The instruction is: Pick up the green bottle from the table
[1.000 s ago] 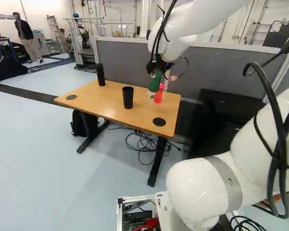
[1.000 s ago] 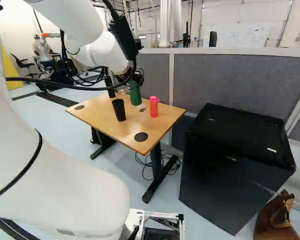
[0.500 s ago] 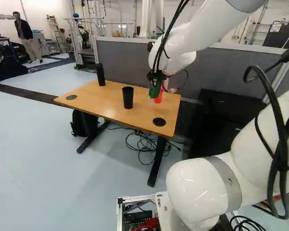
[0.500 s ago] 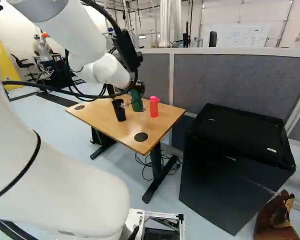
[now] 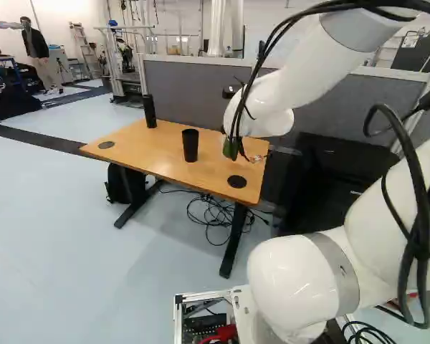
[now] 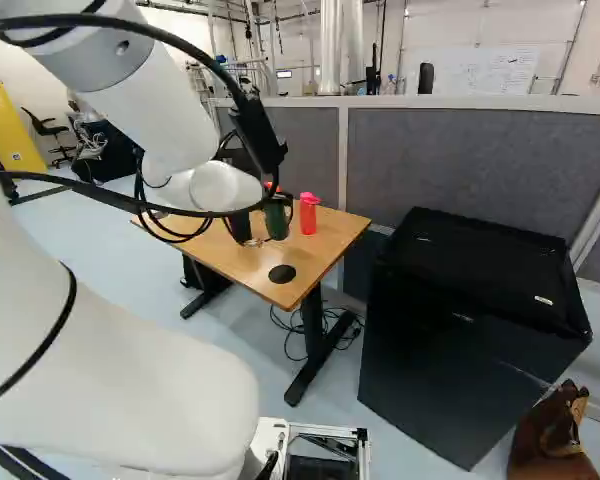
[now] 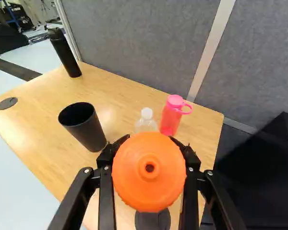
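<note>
A green bottle with a round orange lid [image 7: 149, 172] stands between the black fingers [image 7: 106, 196], which appear closed on it from left and right, over the right end of the wooden bench [image 5: 154, 147]. The lid faces back toward the wrist, so the bottle's long axis runs in line with the fingers' reach; the next move, in all likelihood, is further down toward the table. Whether its base touches the wood cannot be told. A clear bottle with a white cap [image 7: 146, 122] and a pink bottle with a loop lid [image 7: 172, 115] stand just to the far side, a tapered black cup [image 7: 84, 127] to the left, any of them a possible snag in a sideways swing.

Half a second earlier, the white arm [image 5: 276, 100] and the green bottle showed higher in both base views; they have shifted together. The pink bottle has kept its place.
</note>
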{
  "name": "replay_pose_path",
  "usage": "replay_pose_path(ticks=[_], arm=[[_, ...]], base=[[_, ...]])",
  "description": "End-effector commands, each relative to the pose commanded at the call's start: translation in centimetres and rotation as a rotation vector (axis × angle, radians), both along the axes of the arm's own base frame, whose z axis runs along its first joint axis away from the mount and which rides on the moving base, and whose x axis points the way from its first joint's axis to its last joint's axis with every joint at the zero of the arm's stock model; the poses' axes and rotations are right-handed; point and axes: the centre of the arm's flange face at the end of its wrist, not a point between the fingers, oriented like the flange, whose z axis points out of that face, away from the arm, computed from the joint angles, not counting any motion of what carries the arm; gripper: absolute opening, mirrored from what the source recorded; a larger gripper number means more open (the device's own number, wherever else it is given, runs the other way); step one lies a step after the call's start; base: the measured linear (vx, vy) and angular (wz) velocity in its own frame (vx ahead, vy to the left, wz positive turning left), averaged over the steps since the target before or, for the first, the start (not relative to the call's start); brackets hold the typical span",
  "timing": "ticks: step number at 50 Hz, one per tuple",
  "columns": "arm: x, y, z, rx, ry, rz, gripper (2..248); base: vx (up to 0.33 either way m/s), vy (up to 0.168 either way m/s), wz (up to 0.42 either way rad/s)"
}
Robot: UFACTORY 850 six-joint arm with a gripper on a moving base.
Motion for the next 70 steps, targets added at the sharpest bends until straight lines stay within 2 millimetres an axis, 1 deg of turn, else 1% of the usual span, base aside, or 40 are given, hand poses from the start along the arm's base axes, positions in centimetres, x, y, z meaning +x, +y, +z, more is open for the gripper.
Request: replay_pose_path(ticks=[15, 33, 52, 70], arm=[[-2.6, -0.3, -3.4, 0.001, -0.042, -0.006, 24], [-5.4, -0.5, -6.3, 0.001, -0.081, -0.011, 24], [-7.7, -0.6, -8.3, 0.001, -0.111, -0.016, 24], [-9.1, -0.7, -9.4, 0.001, -0.128, -0.018, 24]], base=[[0.0, 0.0, 0.0], [0.0, 0.0, 0.0], [0.0, 0.0, 0.0], [0.0, 0.0, 0.0]])
